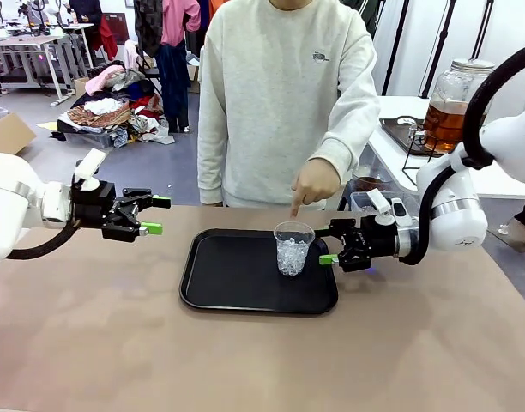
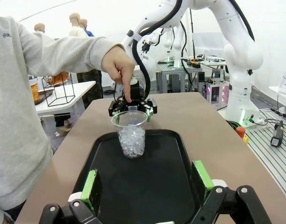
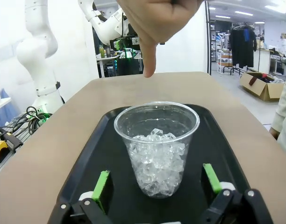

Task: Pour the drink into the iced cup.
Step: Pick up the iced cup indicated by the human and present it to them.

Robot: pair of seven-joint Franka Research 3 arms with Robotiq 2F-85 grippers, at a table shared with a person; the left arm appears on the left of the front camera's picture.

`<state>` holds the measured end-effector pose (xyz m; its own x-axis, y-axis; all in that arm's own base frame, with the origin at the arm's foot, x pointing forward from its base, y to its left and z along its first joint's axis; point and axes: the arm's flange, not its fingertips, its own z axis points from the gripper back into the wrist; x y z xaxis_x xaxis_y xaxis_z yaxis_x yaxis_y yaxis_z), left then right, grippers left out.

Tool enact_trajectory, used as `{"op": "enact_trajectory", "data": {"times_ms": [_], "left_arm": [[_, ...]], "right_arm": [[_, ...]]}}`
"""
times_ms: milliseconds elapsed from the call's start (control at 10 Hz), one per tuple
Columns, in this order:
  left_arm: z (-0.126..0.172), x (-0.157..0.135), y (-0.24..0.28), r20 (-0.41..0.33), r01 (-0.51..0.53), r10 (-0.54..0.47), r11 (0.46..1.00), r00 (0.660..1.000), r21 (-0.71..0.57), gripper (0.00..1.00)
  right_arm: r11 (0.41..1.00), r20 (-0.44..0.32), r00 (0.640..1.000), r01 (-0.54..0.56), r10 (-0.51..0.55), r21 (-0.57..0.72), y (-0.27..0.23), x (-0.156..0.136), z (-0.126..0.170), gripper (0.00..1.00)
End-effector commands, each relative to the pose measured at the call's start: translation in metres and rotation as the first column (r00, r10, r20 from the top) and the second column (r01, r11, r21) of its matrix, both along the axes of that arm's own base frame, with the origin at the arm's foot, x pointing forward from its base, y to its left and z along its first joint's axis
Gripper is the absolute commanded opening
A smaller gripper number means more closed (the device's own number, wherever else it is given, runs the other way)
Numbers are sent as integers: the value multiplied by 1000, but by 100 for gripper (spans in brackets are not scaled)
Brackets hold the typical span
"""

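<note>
The drink (image 1: 444, 124), an amber liquid, fills the lower part of a glass jar (image 1: 455, 81) with a metal lid. The jar is on a white side table (image 1: 391, 107) at the upper right of the front view, well apart from the tray. A clear plastic cup (image 1: 293, 249) of ice stands upright near the right edge of a black tray (image 1: 228, 275) on the brown bench (image 1: 91, 343) at the centre of the frame. A person's hand (image 1: 314, 183) points one finger down just above the cup's rim. The right end effector (image 1: 328, 243) lies just right of the cup, fingers spread wide and holding nothing. The left end effector (image 1: 156, 215), at the left of the frame, hovers above the bench with its fingers also spread wide and empty.
</note>
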<state>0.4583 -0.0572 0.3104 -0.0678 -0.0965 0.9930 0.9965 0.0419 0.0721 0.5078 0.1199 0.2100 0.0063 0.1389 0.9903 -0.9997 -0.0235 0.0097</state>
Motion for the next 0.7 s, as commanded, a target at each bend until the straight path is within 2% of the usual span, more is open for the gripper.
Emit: {"op": "enact_trajectory", "data": {"times_ms": [0,600], "left_arm": [[1,0,-1,5,2,-2,1000,1000,0,100],[1,0,-1,5,2,-2,1000,1000,0,100]], "right_arm": [[999,-1,1000,8,-8,31,11,10,-5,100],[999,-40,999,1,2,52,24,14,-13,100]]}}
